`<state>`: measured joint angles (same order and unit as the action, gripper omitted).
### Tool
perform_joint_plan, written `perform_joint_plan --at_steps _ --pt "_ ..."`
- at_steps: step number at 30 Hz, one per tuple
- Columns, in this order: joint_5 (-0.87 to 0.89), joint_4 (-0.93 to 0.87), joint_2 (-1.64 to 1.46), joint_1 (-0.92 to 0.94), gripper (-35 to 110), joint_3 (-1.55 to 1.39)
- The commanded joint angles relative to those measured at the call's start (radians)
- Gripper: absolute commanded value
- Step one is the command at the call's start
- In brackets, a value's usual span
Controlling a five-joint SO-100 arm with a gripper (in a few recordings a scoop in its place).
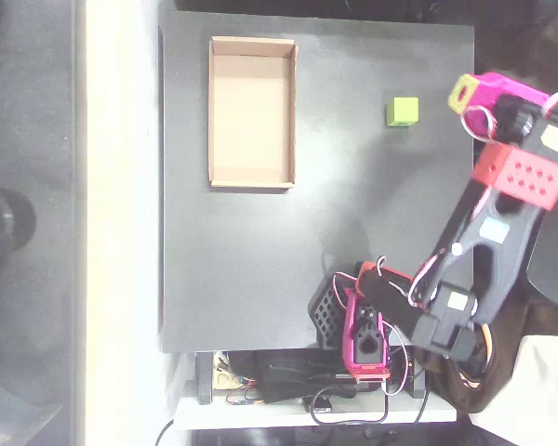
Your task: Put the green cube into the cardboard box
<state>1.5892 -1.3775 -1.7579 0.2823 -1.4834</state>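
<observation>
Small lime-green cube (402, 111) sits on the dark table (353, 214), upper right. The shallow tan cardboard box (252, 181) is upper left, well apart. Pink-and-black gripper (339, 311) is upper right, holding nothing; can't tell how open.

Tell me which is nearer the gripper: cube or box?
The green cube. In the overhead view it sits on the dark board just left of the gripper; the cardboard box, empty, lies much farther left.

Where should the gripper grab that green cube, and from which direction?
Judging from the overhead view, grip the green cube across two opposite side faces, coming straight down from above. It sits flat and alone on the dark table, sides unobstructed, roughly square to the table edges.
</observation>
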Motion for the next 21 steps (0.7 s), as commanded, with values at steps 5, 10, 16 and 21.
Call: perform_joint_plan --at_steps 5,10,16,21 --pt "0.005 0.091 0.038 -0.058 39 0.011" --pt "0.006 0.100 0.095 -0.089 40 0.009" --pt "0.006 0.100 0.190 -0.098 39 0.008" --pt "0.006 0.100 0.253 -0.138 39 0.008"
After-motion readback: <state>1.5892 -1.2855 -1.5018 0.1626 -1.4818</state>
